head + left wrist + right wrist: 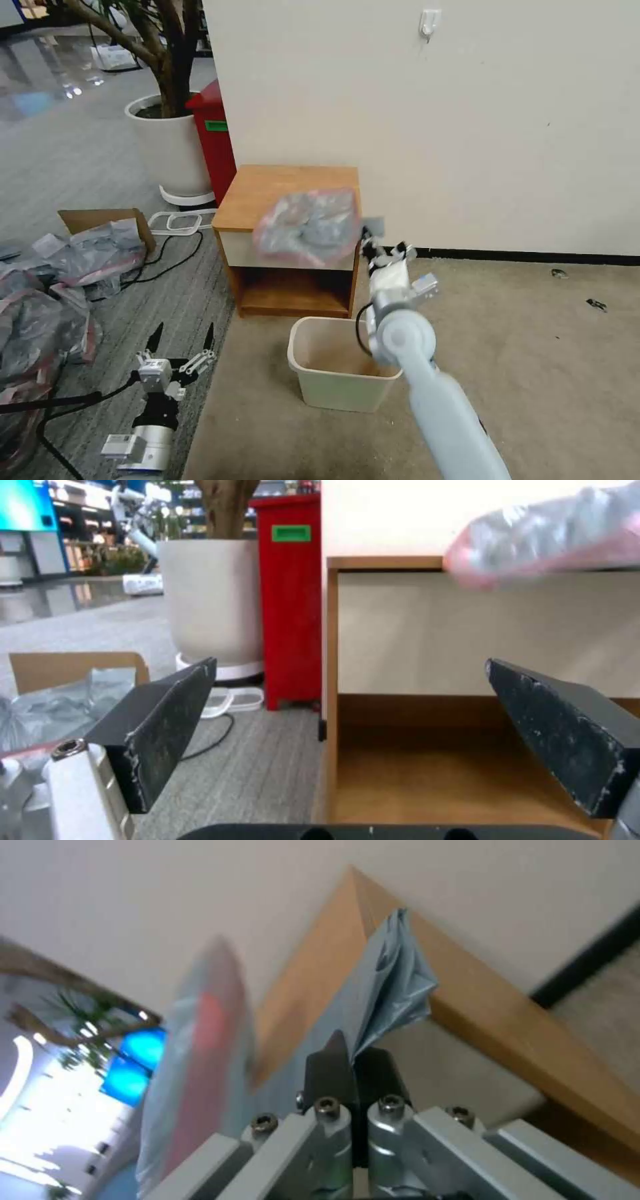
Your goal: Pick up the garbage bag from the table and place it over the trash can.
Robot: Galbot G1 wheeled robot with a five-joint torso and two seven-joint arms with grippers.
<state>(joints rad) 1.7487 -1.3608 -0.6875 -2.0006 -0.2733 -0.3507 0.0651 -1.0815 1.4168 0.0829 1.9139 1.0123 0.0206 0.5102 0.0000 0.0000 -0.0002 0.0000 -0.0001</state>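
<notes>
The garbage bag [308, 227], crinkled grey plastic with a pink-red rim, hangs in the air just off the front edge of the table [267, 190]. My right gripper [368, 235] is shut on the bag's right corner; in the right wrist view its black fingertips [333, 1060] pinch the grey plastic [393, 985]. The cream trash can [340, 363] stands open on the carpet below and in front of the table. My left gripper [181, 337] stays low at the left, open and holding nothing; its black fingers [167, 720] frame the table's lower shelf [427, 760], with the bag [553, 530] above.
A tall red bin [213, 137] and a white planter [170, 143] stand left of the table against the wall. Crumpled bags [47, 293], a cardboard box [100, 220] and cables lie on the grey floor at left. Beige carpet stretches away to the right.
</notes>
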